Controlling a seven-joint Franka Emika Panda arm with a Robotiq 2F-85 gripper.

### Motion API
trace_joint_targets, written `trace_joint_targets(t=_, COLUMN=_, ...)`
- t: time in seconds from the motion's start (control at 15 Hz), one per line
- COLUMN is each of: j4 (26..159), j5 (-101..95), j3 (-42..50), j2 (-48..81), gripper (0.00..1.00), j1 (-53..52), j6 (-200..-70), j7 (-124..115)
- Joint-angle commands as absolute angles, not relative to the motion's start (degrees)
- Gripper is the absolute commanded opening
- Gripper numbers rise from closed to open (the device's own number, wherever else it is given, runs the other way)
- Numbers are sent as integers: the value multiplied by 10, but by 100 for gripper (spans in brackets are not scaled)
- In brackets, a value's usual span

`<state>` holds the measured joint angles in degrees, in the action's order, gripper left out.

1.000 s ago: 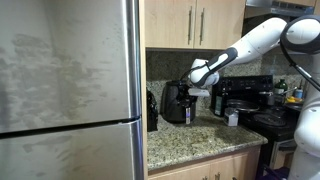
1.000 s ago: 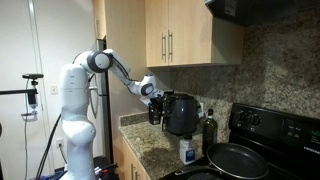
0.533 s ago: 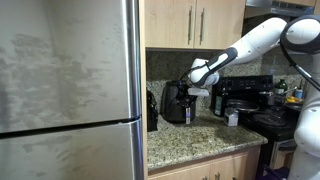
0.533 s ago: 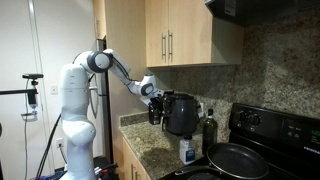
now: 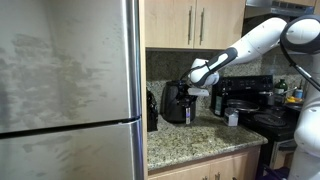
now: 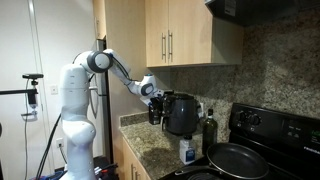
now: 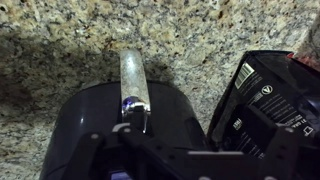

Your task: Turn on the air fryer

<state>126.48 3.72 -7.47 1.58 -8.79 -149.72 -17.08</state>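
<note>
Black and glossy, the air fryer [image 5: 178, 103] stands on the granite counter [image 5: 200, 140], back near the wall under the wood cabinets [image 5: 195, 22]. A steel fridge [image 5: 68, 90] is at its 9 o'clock in that exterior view. The gripper [image 5: 198, 80] hangs at the fryer's 1 o'clock there, close in front of its upper part; whether it touches the shell cannot be told. In an exterior view that shows the robot's base, the gripper [image 6: 156, 100] sits at the fryer's [image 6: 181, 113] 10 o'clock, right by its upper corner. A dark bottle [image 6: 209, 128] stands at the fryer's 3 o'clock and a pan [image 6: 238, 160] at 5 o'clock. In the wrist view the fryer [image 7: 100, 125] fills the lower frame, its silver handle [image 7: 133, 78] pointing to 12 o'clock. A black printed package [image 7: 265, 105] is just beside it at 3 o'clock. Dark gripper parts cross the bottom edge; the fingers are apart.
</note>
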Motion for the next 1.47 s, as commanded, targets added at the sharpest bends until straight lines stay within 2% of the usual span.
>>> trace_joint_targets(t=0.0, j4=1265, j5=38, j3=-76, j2=15, gripper=100, j1=-86, j6=-1496, j7=-169)
trace_joint_targets(t=0.13, j4=1278, j5=44, j3=-78, j2=24, gripper=100, j1=-87, j6=-1517, j7=-161)
trace_joint_targets(t=0.47, j4=1275, j5=-14, j3=-66, j2=98, gripper=100, j1=-97, j6=-1714, j7=-263)
trace_joint_targets(t=0.67, j4=1296, j5=-111, j3=-17, j2=85, gripper=100, j1=-117, j6=-1776, j7=-355)
trace_joint_targets(t=0.8, j4=1314, j5=-196, j3=43, j2=58, gripper=100, j1=-146, j6=-1761, j7=-428)
trace_joint_targets(t=0.87, j4=1289, j5=-142, j3=-8, j2=84, gripper=100, j1=-121, j6=-1757, j7=-381)
trace_joint_targets(t=1.07, j4=1300, j5=-184, j3=33, j2=73, gripper=100, j1=-140, j6=-1757, j7=-421)
trace_joint_targets(t=1.4, j4=1365, j5=13, j3=-63, j2=-3, gripper=100, j1=-101, j6=-1737, j7=-268)
